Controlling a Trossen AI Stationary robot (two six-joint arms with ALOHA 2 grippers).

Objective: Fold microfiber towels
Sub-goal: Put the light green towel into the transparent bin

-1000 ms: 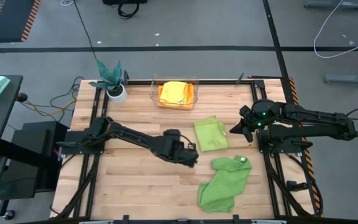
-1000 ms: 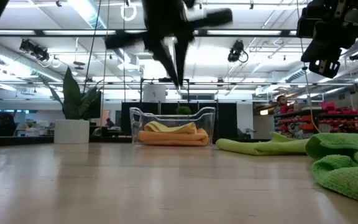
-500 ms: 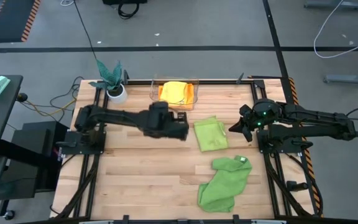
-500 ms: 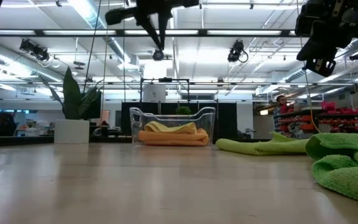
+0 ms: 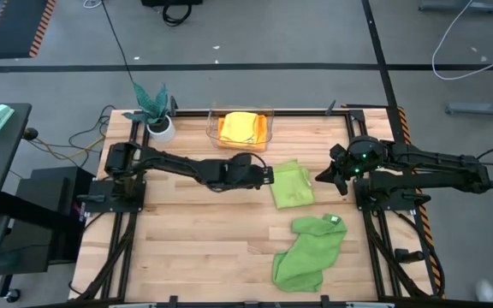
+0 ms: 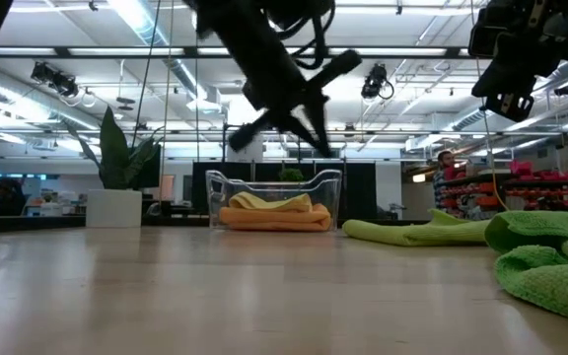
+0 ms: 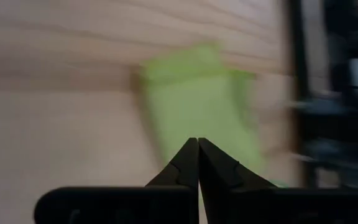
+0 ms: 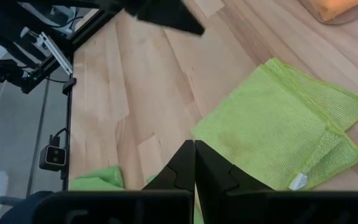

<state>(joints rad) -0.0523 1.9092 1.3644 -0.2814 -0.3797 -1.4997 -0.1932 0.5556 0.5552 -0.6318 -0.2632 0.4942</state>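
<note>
A lime green towel (image 5: 291, 184) lies flat and folded on the wooden table, right of centre. My left gripper (image 5: 269, 175) hovers shut just left of its edge, pointing slantwise down at the towel (image 7: 197, 106) and clear of the table (image 6: 329, 148). The larger mid-green towel (image 5: 308, 252) lies crumpled near the front right, its white tag (image 5: 334, 220) up. A yellow towel (image 5: 240, 124) rests on an orange one (image 6: 274, 219) in a clear bin (image 6: 215, 197) at the far edge. My right gripper (image 5: 323, 178) waits shut, raised at the right.
A teal-leaved plant in a white pot (image 5: 156, 115) stands at the far left corner. Bare wood (image 5: 195, 239) stretches over the table's left and near parts. The arm frames stand along both side edges.
My left gripper has swung up from the table's middle toward the far edge. It then went right toward the lime green towel and came lower, turning as it went. It has stayed shut. The towels have not moved.
</note>
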